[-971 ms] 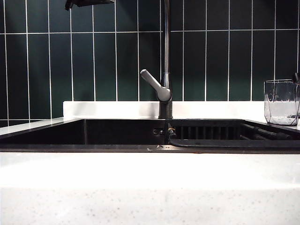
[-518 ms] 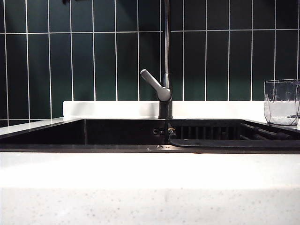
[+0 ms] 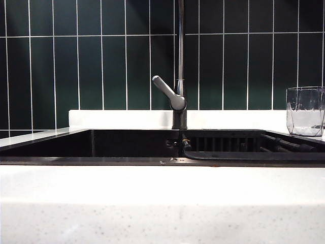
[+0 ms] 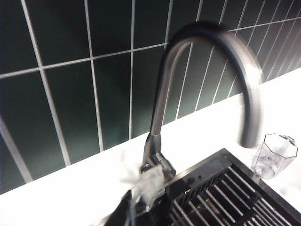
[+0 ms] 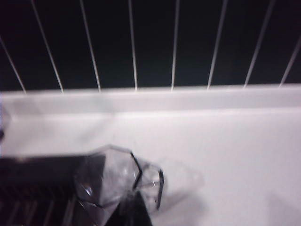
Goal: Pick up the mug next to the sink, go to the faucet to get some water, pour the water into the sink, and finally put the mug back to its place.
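Mug: you will find the clear faceted glass mug (image 3: 305, 111) upright on the white speckled countertop (image 3: 162, 203), at about three o'clock from the faucet in the exterior view, just beyond the sink's right end.
Faucet: the tall thin metal spout pipe on a dark base (image 3: 180, 76) stands at the sink's back edge, mid-frame; its grey lever (image 3: 167, 93) points toward ten o'clock.
Sink: the wide black rectangular basin (image 3: 91, 145) has its ribbed drainer section (image 3: 223, 142) at three o'clock from the bowl.
Left gripper: you see neither arm in the exterior view. In the left wrist view the blurred fingertips (image 4: 141, 190) look pressed together, with nothing between them, in front of the faucet base (image 4: 155, 160).
Right gripper: its dark tips (image 5: 134, 212) are blurred and pressed together, just in front of the mug (image 5: 108, 181); they grasp nothing.
Wall: dark green tiles (image 3: 101, 61) rise behind.
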